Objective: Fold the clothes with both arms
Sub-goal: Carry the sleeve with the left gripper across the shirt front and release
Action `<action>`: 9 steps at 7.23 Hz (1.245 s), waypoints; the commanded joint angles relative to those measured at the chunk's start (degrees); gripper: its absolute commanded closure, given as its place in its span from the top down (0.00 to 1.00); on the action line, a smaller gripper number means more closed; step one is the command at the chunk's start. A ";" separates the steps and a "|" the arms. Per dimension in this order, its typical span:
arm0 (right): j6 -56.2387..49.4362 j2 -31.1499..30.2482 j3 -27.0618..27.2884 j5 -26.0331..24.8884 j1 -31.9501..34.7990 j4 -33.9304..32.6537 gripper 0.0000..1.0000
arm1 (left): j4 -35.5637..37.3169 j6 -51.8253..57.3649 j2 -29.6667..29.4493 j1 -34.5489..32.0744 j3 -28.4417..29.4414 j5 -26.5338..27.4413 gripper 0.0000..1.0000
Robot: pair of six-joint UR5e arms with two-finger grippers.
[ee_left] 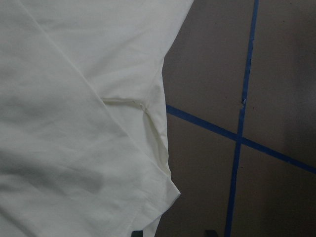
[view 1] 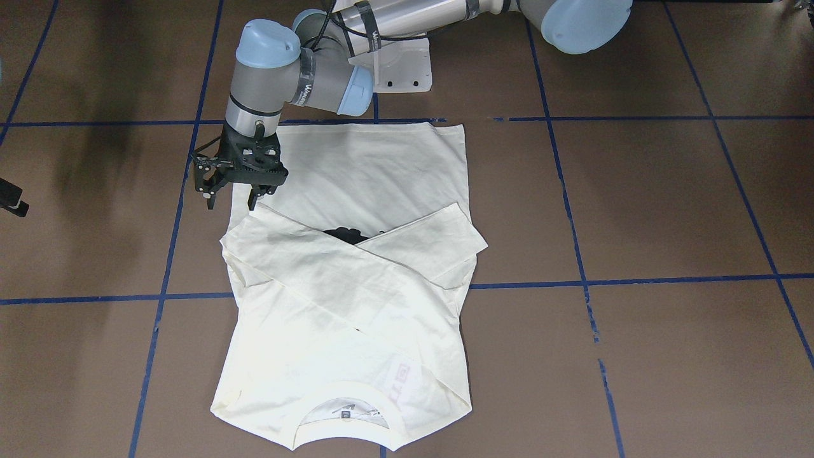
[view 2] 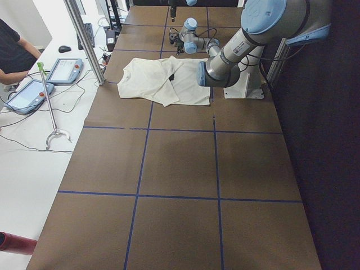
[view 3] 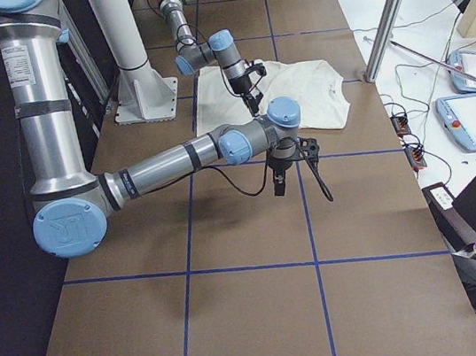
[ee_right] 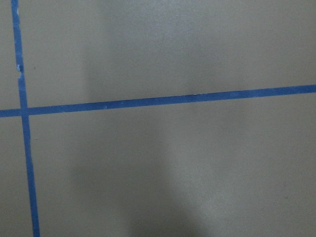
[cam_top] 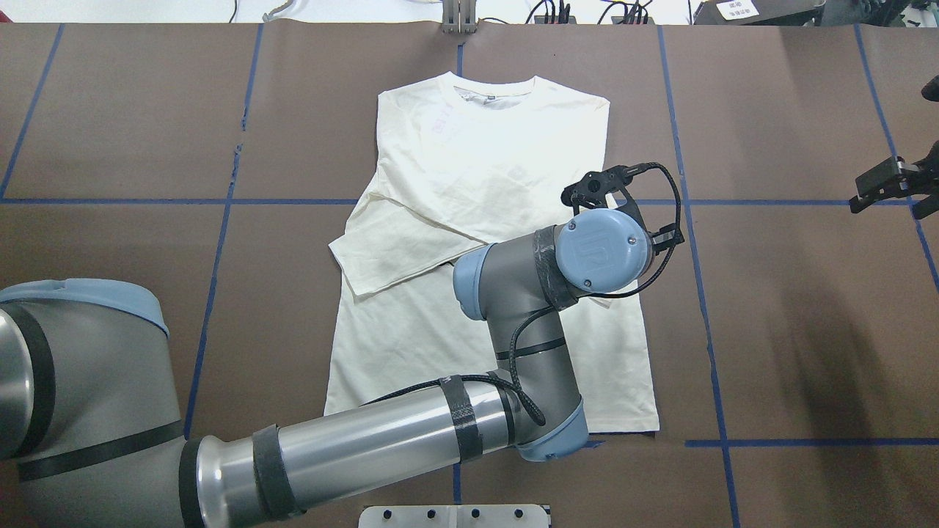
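The cream-white clothes, one long-sleeved T-shirt [view 1: 369,165], lie flat on the brown table with the collar toward the operators' side. Both sleeves are crossed over the chest, and a bit of black print [view 1: 346,234] peeks out between them. My left arm reaches across the shirt. Its gripper [view 1: 231,202] is open and hangs just above the cuff of the upper sleeve at the shirt's edge, holding nothing. The left wrist view looks down on that shirt edge [ee_left: 158,148]. My right gripper [cam_top: 891,187] hovers over bare table well off to the side. It is wide open.
Blue tape lines [view 1: 572,280] grid the brown table. The white pedestal base [view 1: 400,70] stands behind the shirt's hem. Beyond the far table edge, a white bench holds tablets [view 2: 28,95] and cables, and a person [view 2: 11,50] sits there.
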 commanded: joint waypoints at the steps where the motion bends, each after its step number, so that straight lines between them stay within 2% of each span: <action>1: 2.61 0.10 0.28 1.25 -0.67 3.68 1.00 | 4.43 1.70 3.70 -1.55 -5.87 -0.80 1.00; 2: 8.03 0.10 0.63 1.17 -3.11 7.54 1.00 | 10.91 6.15 6.95 -3.48 -11.73 -4.72 1.00; 3: 16.09 0.10 0.63 0.04 -6.09 13.23 1.00 | 15.15 8.72 12.64 -5.33 -19.10 -7.11 1.00; 4: 22.52 0.19 1.24 -2.41 -9.78 17.20 1.00 | 20.06 12.66 17.56 -6.83 -27.18 -8.87 1.00; 5: 26.94 0.10 3.94 -6.96 -14.43 18.03 1.00 | 25.68 15.57 22.14 -8.49 -35.70 -9.15 1.00; 6: 31.16 0.19 6.15 -9.18 -18.82 18.04 1.00 | 32.00 19.52 27.06 -9.03 -42.92 -9.15 1.00; 7: 37.99 0.10 8.86 -14.25 -24.78 18.12 1.00 | 34.85 23.64 33.63 -9.30 -49.78 -9.06 1.00; 8: 44.41 0.19 11.42 -19.78 -32.15 18.12 1.00 | 34.88 24.99 40.83 -9.56 -56.72 -9.15 1.00; 9: 51.43 0.10 13.09 -25.76 -39.80 18.12 1.00 | 34.96 26.66 45.52 -9.65 -61.58 -9.15 1.00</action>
